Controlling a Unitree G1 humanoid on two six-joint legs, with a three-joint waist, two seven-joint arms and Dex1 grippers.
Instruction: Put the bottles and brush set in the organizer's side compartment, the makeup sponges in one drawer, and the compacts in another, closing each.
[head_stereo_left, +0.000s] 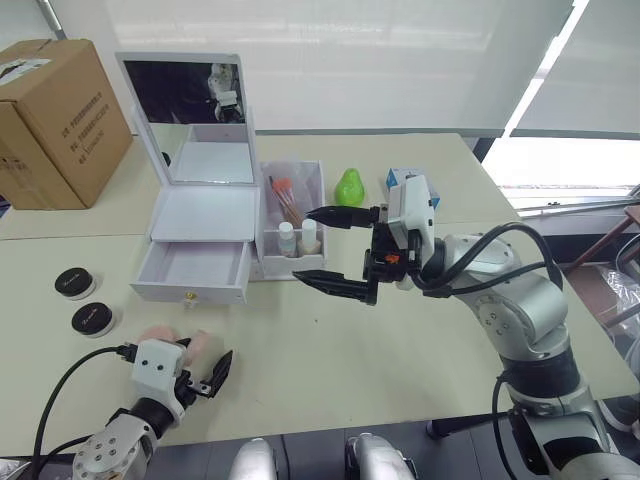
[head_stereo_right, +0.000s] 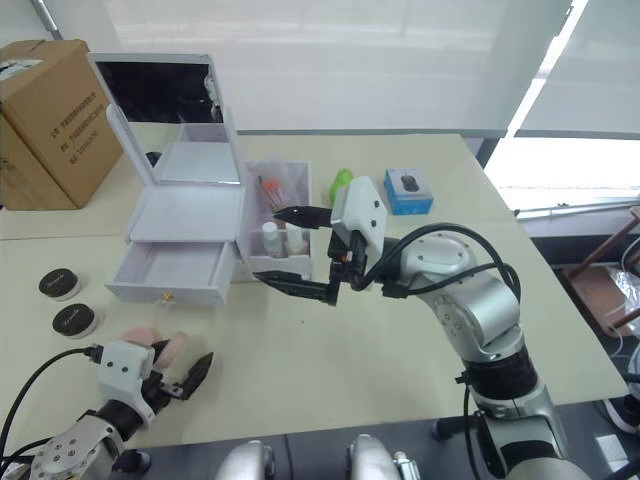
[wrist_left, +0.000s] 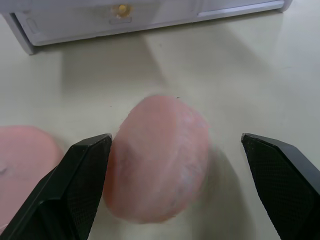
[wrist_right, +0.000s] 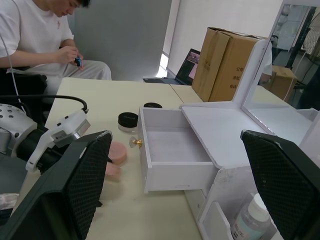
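At lower left, the left gripper is held wide open, empty, straddling a soft pink makeup sponge on the bench. An off-centre squeeze could squirt it away. The right gripper hangs open, empty.

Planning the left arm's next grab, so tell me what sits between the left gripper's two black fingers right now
A pink egg-shaped makeup sponge lies on the beige table between the open left gripper's fingers, seen in the left wrist view.
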